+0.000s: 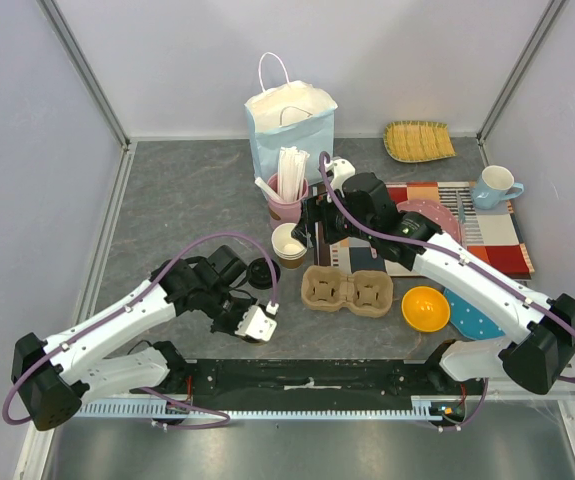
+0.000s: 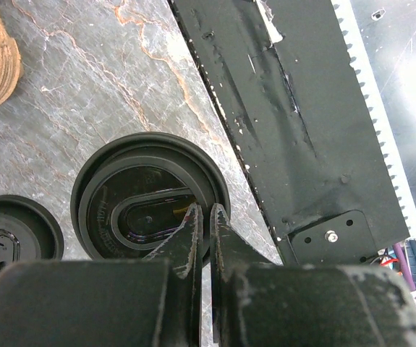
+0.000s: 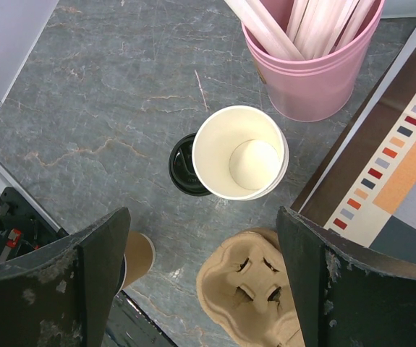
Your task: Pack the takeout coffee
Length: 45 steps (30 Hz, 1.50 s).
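The left hand (image 2: 206, 211) is drawn narrow, its two fingers almost together over the takeout coffee (image 2: 139, 189). One tip sits inside the raised rim of the black sip lid and the other just outside it. It appears to pinch that rim, though the fingers hide the contact itself. The cup stands on the grey worktop (image 2: 85, 87), close to the black base plate (image 2: 302, 130) at the near edge. A loose black lid (image 2: 6, 235) lies just beside it. The right hand (image 3: 202, 217) is spread wide and holds nothing. It hangs above an open paper cup (image 3: 240, 152) with a cream inside, which stands upright, with a black lid on the worktop at its left side. A pink bucket (image 3: 316, 79) of straws stands beyond that cup, and a moulded pulp cup carrier (image 3: 247, 289) lies between the right fingers. A light blue paper bag (image 1: 290, 125) stands farther back.
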Each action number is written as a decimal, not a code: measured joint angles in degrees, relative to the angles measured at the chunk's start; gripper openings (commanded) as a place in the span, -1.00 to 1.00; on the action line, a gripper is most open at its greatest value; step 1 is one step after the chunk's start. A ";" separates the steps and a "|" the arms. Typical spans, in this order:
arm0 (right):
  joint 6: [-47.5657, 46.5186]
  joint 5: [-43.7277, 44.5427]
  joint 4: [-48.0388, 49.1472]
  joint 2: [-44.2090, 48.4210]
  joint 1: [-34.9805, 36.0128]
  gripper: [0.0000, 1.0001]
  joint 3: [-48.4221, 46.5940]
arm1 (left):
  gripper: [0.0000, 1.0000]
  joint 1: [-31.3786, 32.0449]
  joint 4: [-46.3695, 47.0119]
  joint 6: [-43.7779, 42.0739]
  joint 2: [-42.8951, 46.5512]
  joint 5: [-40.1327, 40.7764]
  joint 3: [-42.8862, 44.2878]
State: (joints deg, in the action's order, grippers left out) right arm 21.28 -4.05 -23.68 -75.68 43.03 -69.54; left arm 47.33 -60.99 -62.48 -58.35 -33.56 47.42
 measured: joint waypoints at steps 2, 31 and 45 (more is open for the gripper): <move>0.02 0.00 0.00 0.00 0.00 0.80 0.00 | -0.96 0.00 -0.02 -0.26 0.00 0.00 -0.02; -0.28 -2.91 -0.39 -0.63 0.17 0.13 -0.02 | -0.25 -0.02 -3.19 1.38 0.83 0.68 6.62; 8.41 -26.43 22.71 -5.40 10.60 -1.00 18.12 | -0.95 -25.83 5.20 40.24 1.53 -3.10 10.51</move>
State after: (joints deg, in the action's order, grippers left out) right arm 29.69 -30.48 -0.97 -81.08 53.63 -51.42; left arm 21.50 -55.79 -22.24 -56.82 -36.67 57.93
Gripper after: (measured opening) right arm 0.007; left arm 0.028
